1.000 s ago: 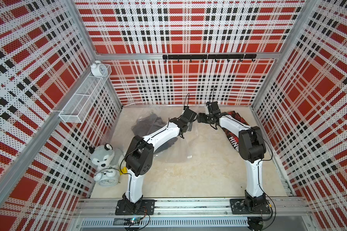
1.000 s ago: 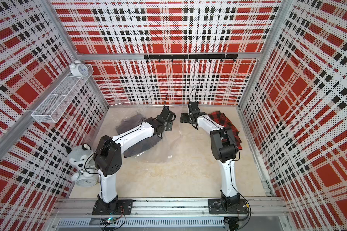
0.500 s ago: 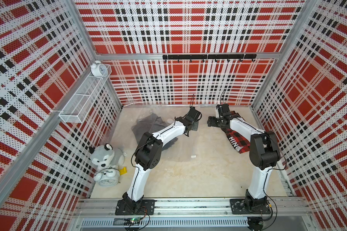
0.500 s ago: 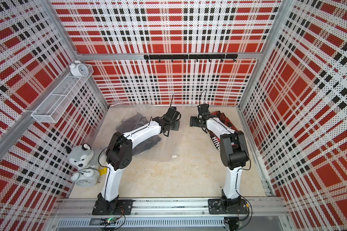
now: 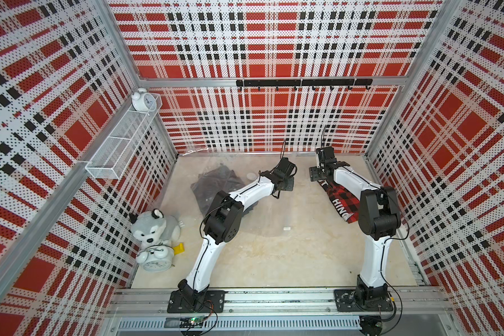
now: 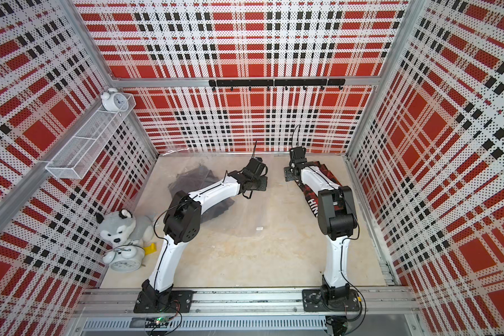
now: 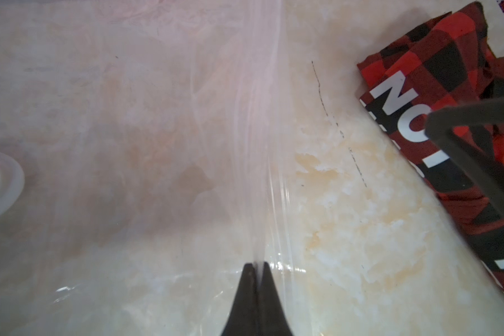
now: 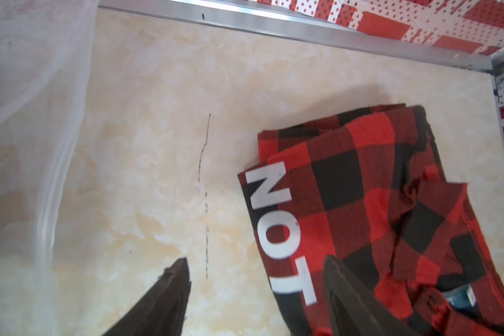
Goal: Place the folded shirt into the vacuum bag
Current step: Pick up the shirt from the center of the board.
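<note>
Bright, even light, only soft shadows on the tabletop (image 5: 274, 256). Walls (image 5: 259, 43) bow at the edges in both top views. Left wrist view's hazy, white glare streaking the bag (image 7: 262, 131).

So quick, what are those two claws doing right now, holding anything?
Left gripper: closed, pinching the clear vacuum bag.
Right gripper: open, empty, over the edge of the plaid shirt.

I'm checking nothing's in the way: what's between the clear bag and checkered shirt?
Just bare tabletop with a thin dark line separates vacuum bag and plaid shirt, in right wrist view.
</note>
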Available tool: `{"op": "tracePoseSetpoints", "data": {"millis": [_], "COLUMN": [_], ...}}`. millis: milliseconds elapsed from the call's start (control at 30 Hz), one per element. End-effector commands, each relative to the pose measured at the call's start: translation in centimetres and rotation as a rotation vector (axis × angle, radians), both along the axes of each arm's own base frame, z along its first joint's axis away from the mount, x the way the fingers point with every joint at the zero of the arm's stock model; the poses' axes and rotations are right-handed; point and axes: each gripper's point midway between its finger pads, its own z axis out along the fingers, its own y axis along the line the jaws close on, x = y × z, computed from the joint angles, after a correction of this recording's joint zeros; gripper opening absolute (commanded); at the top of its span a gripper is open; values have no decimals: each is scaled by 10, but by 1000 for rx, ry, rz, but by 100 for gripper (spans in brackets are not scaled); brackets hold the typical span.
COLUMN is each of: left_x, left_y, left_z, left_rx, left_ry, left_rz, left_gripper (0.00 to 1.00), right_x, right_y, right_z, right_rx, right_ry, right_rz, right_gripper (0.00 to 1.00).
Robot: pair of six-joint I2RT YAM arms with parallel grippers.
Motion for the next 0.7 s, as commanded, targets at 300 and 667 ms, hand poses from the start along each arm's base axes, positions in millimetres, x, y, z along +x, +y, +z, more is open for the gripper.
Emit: {"op": "tracePoseSetpoints", "data": {"millis": [300, 667], "left_x": [8, 6], "left_y": [-7, -14], "left_z": [-6, -10], "left_rx": [-45, -71], "left_ry": [7, 21], "left_rz": [-10, -24], "left_gripper": [0, 0], "right_x": [19, 17], "right_y": [-30, -41], "right_z": [-73, -88], "right_rx": [32, 30], "right_ry": [234, 331], "right_rz": [-7, -86], "right_gripper": [82, 90]}}
